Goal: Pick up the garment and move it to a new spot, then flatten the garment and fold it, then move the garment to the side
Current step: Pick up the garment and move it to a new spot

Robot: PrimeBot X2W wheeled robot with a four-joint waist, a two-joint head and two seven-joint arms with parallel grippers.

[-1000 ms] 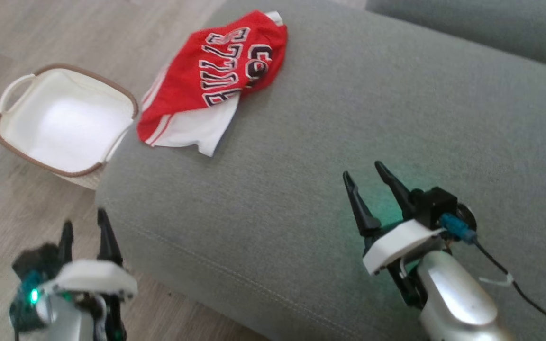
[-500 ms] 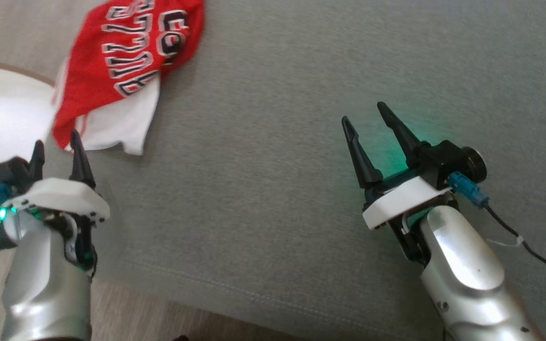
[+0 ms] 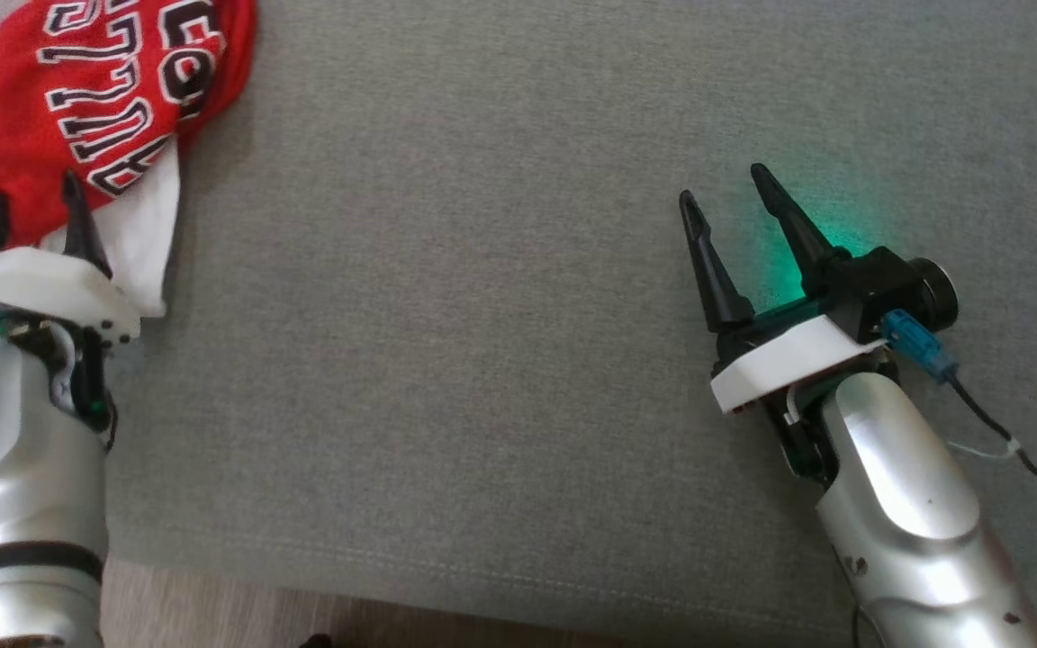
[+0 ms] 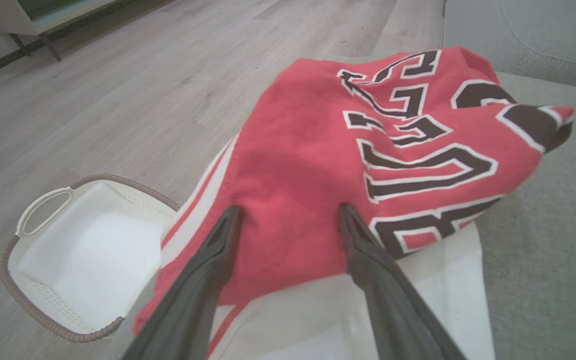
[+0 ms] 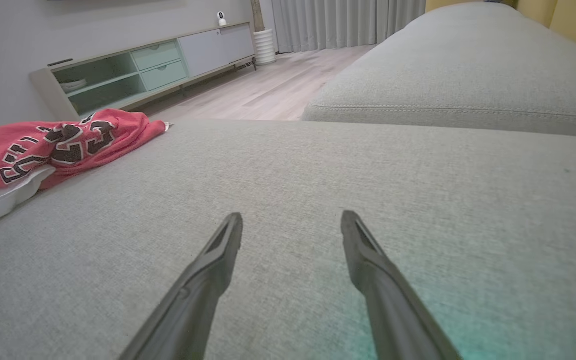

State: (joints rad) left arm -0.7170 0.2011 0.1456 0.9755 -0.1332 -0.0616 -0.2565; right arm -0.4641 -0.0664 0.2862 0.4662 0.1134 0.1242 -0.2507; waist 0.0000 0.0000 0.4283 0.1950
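Both splayed — left pincer (image 4: 289,209) at garment (image 4: 308,140)

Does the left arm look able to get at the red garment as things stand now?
Probably yes: the left gripper is open and points straight at the garment on the sofa edge, and nothing lies between them.

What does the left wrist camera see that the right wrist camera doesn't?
Left wrist camera: a white basket on the floor, and the left pincer open at the near edge of the red garment. Right wrist camera: a long cabinet, curtains, and the right pincer open above bare grey sofa. Both: the garment, the sofa and the wooden floor.
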